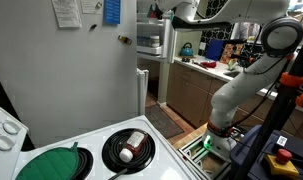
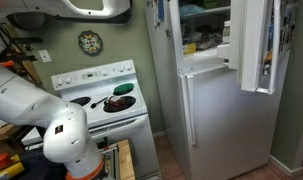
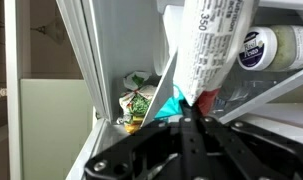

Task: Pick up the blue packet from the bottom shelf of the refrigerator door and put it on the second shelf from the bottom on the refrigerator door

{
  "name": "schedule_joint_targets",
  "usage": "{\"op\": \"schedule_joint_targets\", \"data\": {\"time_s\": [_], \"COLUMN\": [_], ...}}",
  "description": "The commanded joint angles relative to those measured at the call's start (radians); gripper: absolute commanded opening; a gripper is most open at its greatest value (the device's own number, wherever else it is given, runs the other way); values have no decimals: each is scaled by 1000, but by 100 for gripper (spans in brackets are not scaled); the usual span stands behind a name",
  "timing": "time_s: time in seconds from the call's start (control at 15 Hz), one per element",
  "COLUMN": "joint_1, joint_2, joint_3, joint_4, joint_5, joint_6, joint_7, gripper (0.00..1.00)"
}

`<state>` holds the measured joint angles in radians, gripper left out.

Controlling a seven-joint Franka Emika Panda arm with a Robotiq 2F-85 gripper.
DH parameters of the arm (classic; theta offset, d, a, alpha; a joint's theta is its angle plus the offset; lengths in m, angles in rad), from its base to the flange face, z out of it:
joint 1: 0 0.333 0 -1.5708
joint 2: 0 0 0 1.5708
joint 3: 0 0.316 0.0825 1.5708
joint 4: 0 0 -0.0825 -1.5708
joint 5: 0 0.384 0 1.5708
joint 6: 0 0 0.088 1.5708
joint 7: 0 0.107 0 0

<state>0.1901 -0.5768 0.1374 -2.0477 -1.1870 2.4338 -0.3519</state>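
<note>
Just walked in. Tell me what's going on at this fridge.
The white robot arm reaches up toward the open white refrigerator door with clear shelf bins. In the wrist view its black hand is right at a blue packet beside a white printed pouch. Whether the hand grips the packet, and which shelf this is, cannot be told.

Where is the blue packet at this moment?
In the wrist view, a small corner of the blue packet shows near the centre, just above the gripper and below the tilted white package printed 350.
</note>
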Motion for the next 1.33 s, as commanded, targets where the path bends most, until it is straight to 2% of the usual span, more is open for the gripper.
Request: {"op": "schedule_joint_targets", "data": {"time_s": [0.0,0.27,0.53,0.6,1.27], "joint_1": [-5,-24,-57,-41,-53], "joint_2": [24,78,141,104,130], "joint_3": [-9,-4,-17,-7,-5], "joint_4": [50,112,179,135,156], "joint_5": [-11,-41,-121,-73,-99], "joint_6": [40,89,195,146,167], "joint_7": [12,40,49,31,45], "gripper": [0,0,0,0,0]}}
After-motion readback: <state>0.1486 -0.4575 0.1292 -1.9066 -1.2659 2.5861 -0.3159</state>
